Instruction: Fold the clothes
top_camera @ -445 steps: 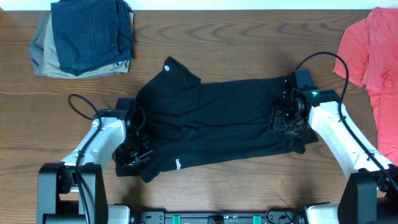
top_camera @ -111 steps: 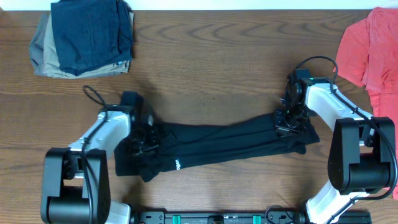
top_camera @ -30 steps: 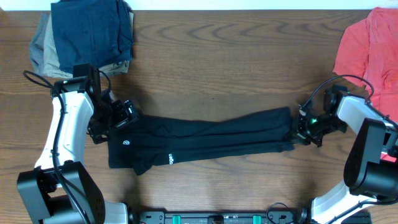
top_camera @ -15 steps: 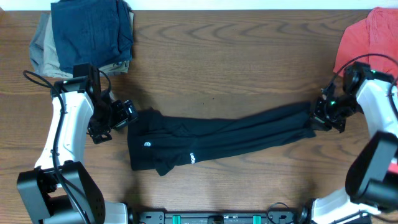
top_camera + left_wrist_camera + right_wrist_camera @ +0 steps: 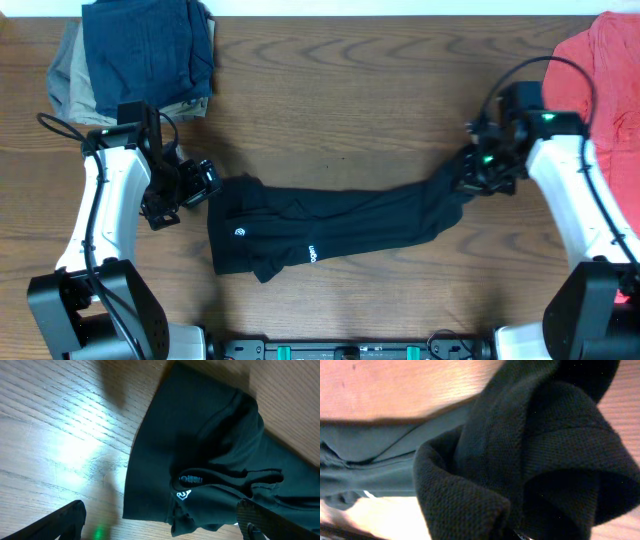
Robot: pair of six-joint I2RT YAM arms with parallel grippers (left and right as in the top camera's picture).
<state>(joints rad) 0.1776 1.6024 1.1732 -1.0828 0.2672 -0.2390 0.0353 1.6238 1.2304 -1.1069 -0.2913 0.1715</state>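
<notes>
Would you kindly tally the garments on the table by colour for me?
Black: 1, the black shirt folded into a long strip
Navy: 1, the navy garment, folded
Khaki: 1, the khaki garment, folded beneath the navy one
Coral-red: 1, the coral-red shirt at the right edge
Total: 4

Two grippers are sharing one wooden table: one black shirt is stretching between left gripper and right gripper, one coral-red shirt is lying beyond the right, and two folded garments are sitting behind the left.
</notes>
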